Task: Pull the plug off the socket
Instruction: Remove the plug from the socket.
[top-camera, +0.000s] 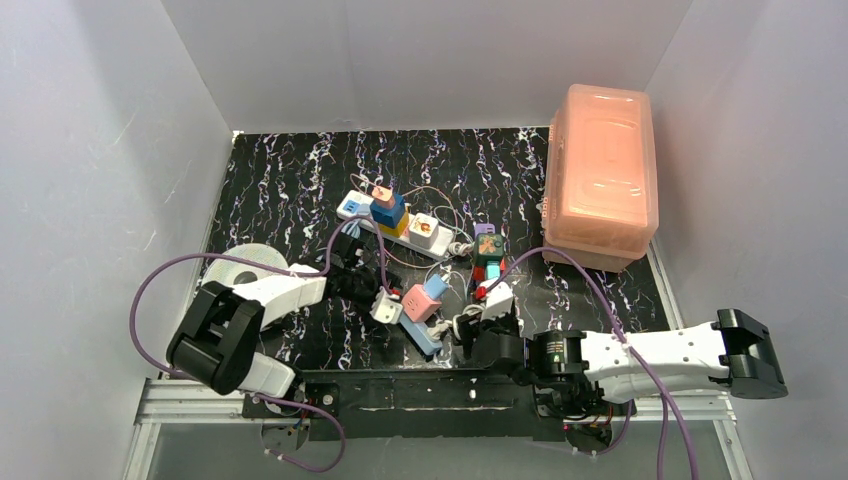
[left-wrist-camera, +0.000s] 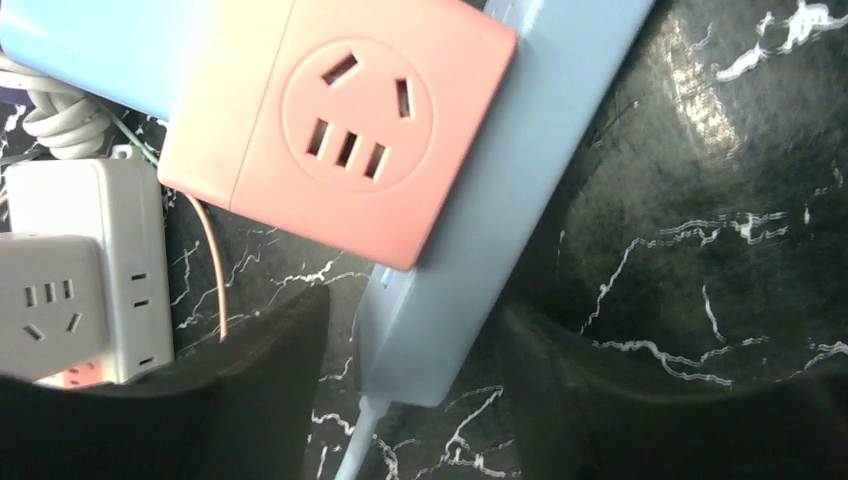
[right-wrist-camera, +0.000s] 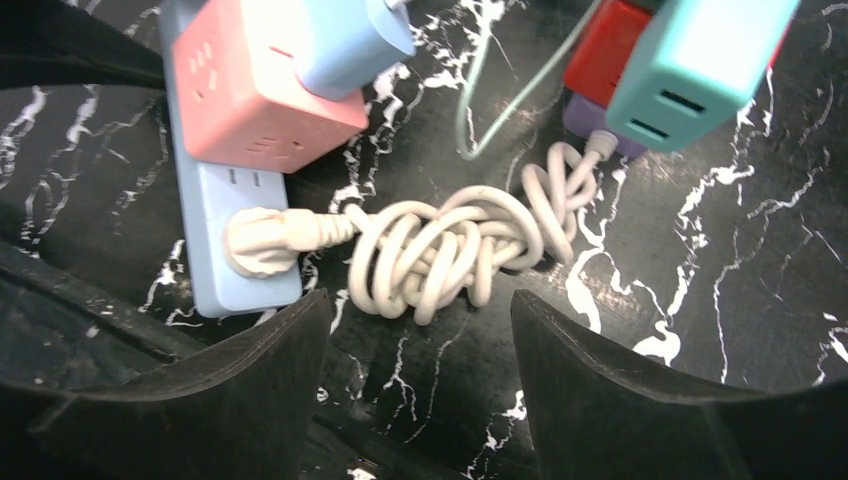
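- Top external view: the white power strip (top-camera: 350, 208) lies slantwise at the middle of the tabletop (top-camera: 280, 180), beyond both arms. A blue-and-yellow stack (top-camera: 388, 212) and a white block (top-camera: 425, 232) sit plugged into its face. Whether either is the plug meant, I cannot tell.
- Neither gripper is at that strip. Both work nearer the arm bases, among the closer clutter.
- Left wrist view: the left gripper (left-wrist-camera: 410, 310) is open, its fingers (left-wrist-camera: 270, 380) either side of the cord end of a light-blue strip (left-wrist-camera: 470, 250). Bare tabletop shows between the strip and the finger on the view's left, so it is not clamped. The other side is too close to call.
- A pink cube (left-wrist-camera: 340, 130) is plugged in on top of that blue strip, just ahead of the fingers. A white cube (left-wrist-camera: 50, 300) lies beside it.
- Right wrist view: the right gripper (right-wrist-camera: 418, 300) is open and holds nothing. It hangs over a knotted cord bundle (right-wrist-camera: 450, 250) that runs from a round white plug (right-wrist-camera: 260, 240) seated in the blue strip's end.
- A teal block (right-wrist-camera: 700, 60) and a red block (right-wrist-camera: 600, 50) sit at this view's upper right.
- Judgement: the left straddle looks like a brace on the blue strip, though whether that is the task's strip cannot be told. The pull has not begun. Both arms are already at the blue strip, the left perhaps to pin it, the right perhaps to take the round white plug.
- Risk: an unpinned strip lifts with its plug, and loose cords may snag.
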